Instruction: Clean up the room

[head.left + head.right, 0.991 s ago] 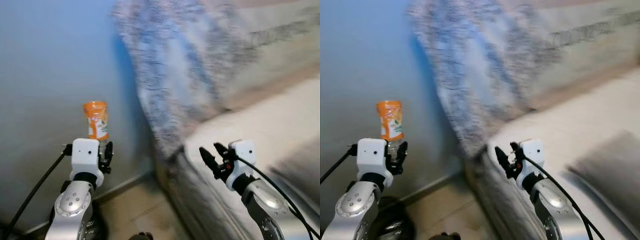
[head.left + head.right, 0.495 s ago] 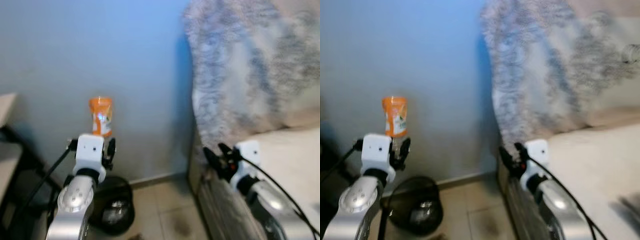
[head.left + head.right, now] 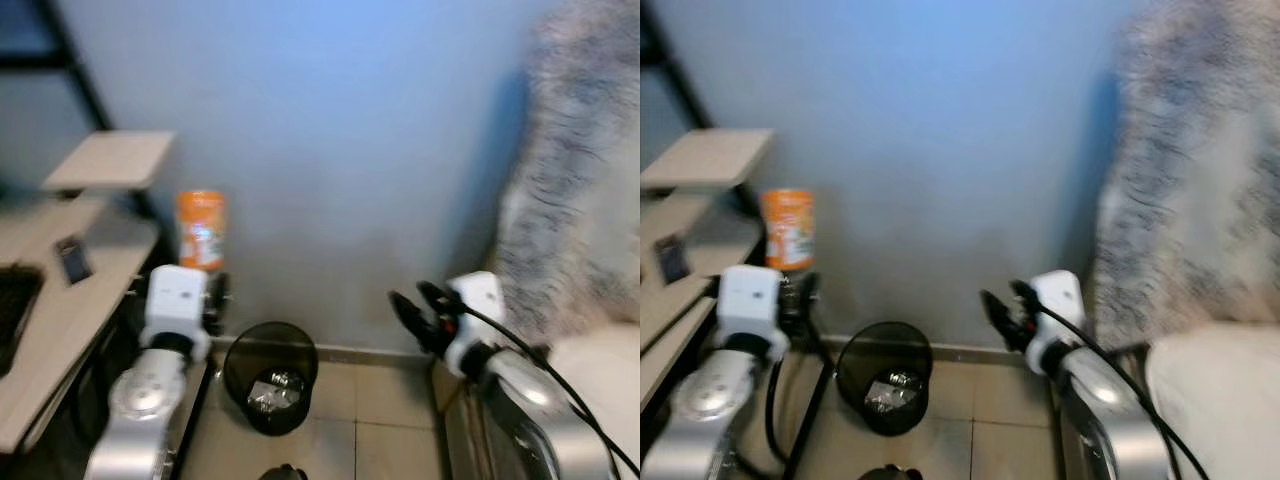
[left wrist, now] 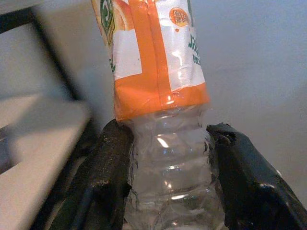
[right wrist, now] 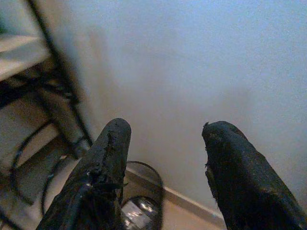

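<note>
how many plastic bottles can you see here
1: the orange-labelled plastic bottle, held upright in the left gripper. The black bin holds crumpled rubbish that may hide more.

We see both silver arms raised forward, elbows bent. Our left gripper [image 4: 168,167] points forward, black fingers [image 4: 108,172] clamped on a clear plastic bottle with an orange label [image 4: 158,72]. Our right gripper [image 5: 165,158] points forward-left, black fingers [image 5: 108,158] spread apart, holding nothing.

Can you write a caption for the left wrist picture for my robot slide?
The left gripper squeezes a clear plastic bottle with an orange label, held upright near a pale wall.
</note>
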Motion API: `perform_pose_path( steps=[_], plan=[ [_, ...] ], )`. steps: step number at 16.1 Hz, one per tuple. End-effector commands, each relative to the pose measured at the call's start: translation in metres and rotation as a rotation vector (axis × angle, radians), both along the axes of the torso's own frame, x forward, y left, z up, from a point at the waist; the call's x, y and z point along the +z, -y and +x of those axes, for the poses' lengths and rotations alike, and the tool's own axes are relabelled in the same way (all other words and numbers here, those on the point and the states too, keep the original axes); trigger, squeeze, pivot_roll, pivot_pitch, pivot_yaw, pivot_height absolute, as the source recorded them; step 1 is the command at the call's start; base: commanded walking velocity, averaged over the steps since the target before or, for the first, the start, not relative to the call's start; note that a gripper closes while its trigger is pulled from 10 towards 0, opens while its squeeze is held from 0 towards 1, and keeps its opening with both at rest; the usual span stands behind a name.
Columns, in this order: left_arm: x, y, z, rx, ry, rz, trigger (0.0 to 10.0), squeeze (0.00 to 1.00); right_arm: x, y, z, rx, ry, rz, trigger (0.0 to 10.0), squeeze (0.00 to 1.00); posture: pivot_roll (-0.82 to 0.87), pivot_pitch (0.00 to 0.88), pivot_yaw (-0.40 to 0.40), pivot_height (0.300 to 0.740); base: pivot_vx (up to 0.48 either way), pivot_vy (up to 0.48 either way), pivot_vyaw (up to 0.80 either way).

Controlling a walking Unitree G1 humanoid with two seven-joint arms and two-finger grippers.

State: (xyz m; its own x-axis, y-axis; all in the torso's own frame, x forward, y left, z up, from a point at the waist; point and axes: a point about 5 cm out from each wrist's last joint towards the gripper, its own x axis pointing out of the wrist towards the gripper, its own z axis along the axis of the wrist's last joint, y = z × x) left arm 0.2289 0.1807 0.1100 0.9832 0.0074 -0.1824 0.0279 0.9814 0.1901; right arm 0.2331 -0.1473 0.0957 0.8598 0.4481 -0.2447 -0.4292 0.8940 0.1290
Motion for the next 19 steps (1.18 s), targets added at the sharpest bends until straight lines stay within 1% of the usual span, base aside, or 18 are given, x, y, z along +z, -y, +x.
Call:
perform_pose_path(
  steps=[1,3,10,14,15,17,19],
  plan=[
    [0.002,0.003,0.002,-0.018,0.007,-0.006,10.0,0.0,-0.002,0.006,0.002,-0.009,-0.006,-0.018,10.0,0.0,0.06,0.0,0.038,0.74,0.0,0.0,0.8],
    [0.001,0.002,0.003,-0.018,0.001,-0.001,10.0,0.0,-0.002,0.007,0.004,-0.011,-0.002,-0.019,10.0,0.0,0.06,0.0,0.038,0.74,0.249,0.0,0.8],
    [-0.001,0.001,0.003,-0.054,-0.024,0.011,10.0,0.0,-0.008,0.002,0.0,0.023,-0.018,-0.046,10.0,0.0,0.06,0.0,0.034,0.74,0.255,0.0,0.0],
    [-0.004,0.001,0.0,-0.064,-0.033,0.014,10.0,0.0,-0.01,0.001,0.003,0.078,-0.01,-0.08,10.0,0.0,0.07,0.0,0.026,0.74,0.251,0.0,0.0],
    [-0.004,0.001,-0.001,-0.067,-0.034,0.018,10.0,0.0,-0.012,-0.002,0.005,0.112,-0.009,-0.099,10.0,0.0,0.08,0.0,0.022,0.74,0.247,0.0,0.0],
    [-0.004,0.0,-0.002,-0.073,-0.036,0.023,10.0,0.0,-0.016,-0.002,0.006,0.143,-0.012,-0.119,10.0,0.0,0.08,0.0,0.022,0.74,0.246,0.0,0.8],
    [-0.005,0.001,-0.003,-0.082,-0.041,0.025,10.0,0.0,-0.017,0.001,0.005,0.127,-0.027,-0.11,10.0,0.0,0.08,0.0,0.024,0.74,0.244,0.0,0.28]
  ],
)
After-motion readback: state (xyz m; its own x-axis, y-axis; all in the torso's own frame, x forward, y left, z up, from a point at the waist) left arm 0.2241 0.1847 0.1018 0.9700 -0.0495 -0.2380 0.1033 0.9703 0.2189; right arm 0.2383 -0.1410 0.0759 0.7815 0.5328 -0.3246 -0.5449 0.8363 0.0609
